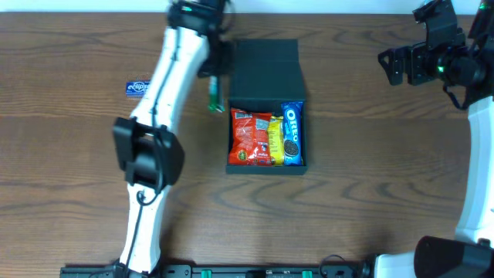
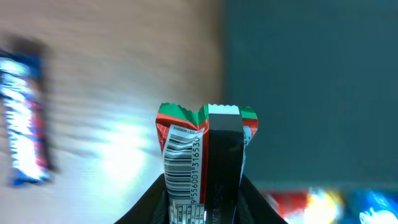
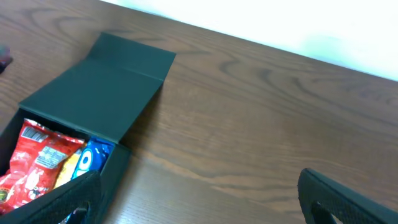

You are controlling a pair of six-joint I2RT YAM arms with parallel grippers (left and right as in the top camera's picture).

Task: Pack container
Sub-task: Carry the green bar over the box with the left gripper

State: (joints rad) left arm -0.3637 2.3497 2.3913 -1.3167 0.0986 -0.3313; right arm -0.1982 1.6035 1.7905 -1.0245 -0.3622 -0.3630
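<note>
- Left gripper (image 2: 208,177) is clamped on a snack packet (image 2: 180,146) with a green top edge, a red and white body and a barcode. The packet stands upright between the jaws, clear of the table (image 1: 370,193).
- Seen from overhead, this gripper and its packet hang just beside the left edge of the container (image 1: 266,170), about level with the lid's hinge line. They are not yet over the open compartment.
- The right gripper (image 3: 196,193) has its jaws wide apart and holds nothing. It waits near the far right corner of the table, well apart from the container.
- The container sits mid-table with its flap lid (image 1: 266,62) folded back flat, away from the robot.
- Three items are already inside, side by side: a red packet (image 1: 251,139), a yellow packet (image 1: 275,140) and an Oreo packet (image 1: 292,133). Together they span the compartment's width.
- A blue packet (image 1: 137,87) lies on the table to the left of the left arm, well apart from the container and unpacked.
- By my reading, packing is past halfway: three are in and one is in hand.
- What seems left is to carry the held packet over the opening and release it, fetch the blue one and the candy bar also on the table, and probably shut the lid.
</note>
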